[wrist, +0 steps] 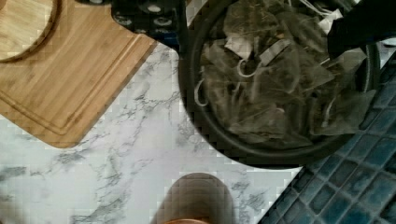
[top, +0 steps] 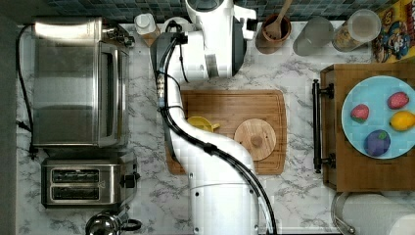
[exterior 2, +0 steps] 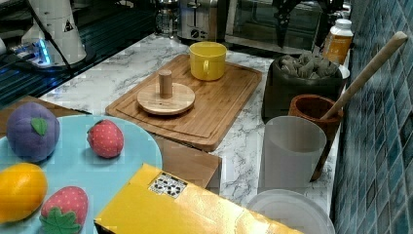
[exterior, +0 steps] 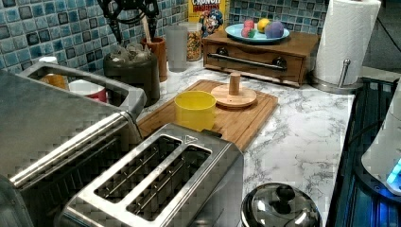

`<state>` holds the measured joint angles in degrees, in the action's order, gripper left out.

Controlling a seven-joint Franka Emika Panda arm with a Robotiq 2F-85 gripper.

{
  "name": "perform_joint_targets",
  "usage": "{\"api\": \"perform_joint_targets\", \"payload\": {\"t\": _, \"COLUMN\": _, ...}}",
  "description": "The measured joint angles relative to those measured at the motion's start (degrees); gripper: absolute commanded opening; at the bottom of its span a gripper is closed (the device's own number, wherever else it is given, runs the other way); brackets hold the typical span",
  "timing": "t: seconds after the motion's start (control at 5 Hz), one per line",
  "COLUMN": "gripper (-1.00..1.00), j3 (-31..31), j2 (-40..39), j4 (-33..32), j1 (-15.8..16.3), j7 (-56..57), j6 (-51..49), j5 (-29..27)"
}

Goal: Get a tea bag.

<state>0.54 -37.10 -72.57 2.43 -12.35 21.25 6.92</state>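
Note:
Many grey-beige tea bags (wrist: 266, 84) lie heaped in a round black bowl (wrist: 280, 151). The bowl (exterior: 132, 75) stands by the tiled wall, just beyond the back edge of the wooden cutting board (exterior: 246, 113). My gripper (wrist: 254, 23) hangs open a little above the heap, one dark finger (wrist: 144, 14) over one rim and the other over the opposite side, with nothing between them. In the left view the gripper (exterior: 128, 12) is above the bowl. In the right view the gripper (exterior 2: 294, 17) is over the tea bags (exterior 2: 307, 66).
A yellow mug (exterior 2: 208, 59) and a round wooden lid with a knob (exterior 2: 165, 97) sit on the board. A brown pot with a wooden spoon (exterior 2: 314, 109) and a frosted tumbler (exterior 2: 290, 151) stand beside the bowl. A toaster oven (top: 78, 81) and a toaster (top: 80, 183) are on the top view's left.

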Motion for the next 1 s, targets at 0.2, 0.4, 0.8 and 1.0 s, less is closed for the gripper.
{"api": "perform_joint_targets", "payload": {"t": 0.2, "gripper": -1.00, "j3": -0.9, "j2": -3.3, "j4": 3.1, "j1": 0.1, "j7": 0.0, "j6": 1.5, "j5": 0.0}}
{"api": "perform_joint_targets", "payload": {"t": 0.4, "gripper": -1.00, "j3": -0.6, "j2": -4.1, "j4": 2.9, "j1": 0.6, "j7": 0.0, "j6": 3.2, "j5": 0.0}}
{"api": "perform_joint_targets", "payload": {"t": 0.8, "gripper": -1.00, "j3": 0.3, "j2": -3.5, "j4": 2.6, "j1": 0.9, "j7": -0.2, "j6": 5.3, "j5": -0.1}}
{"api": "perform_joint_targets", "payload": {"t": 1.0, "gripper": -1.00, "j3": 0.8, "j2": -2.7, "j4": 2.5, "j1": 0.8, "j7": -0.2, "j6": 5.3, "j5": -0.1}}
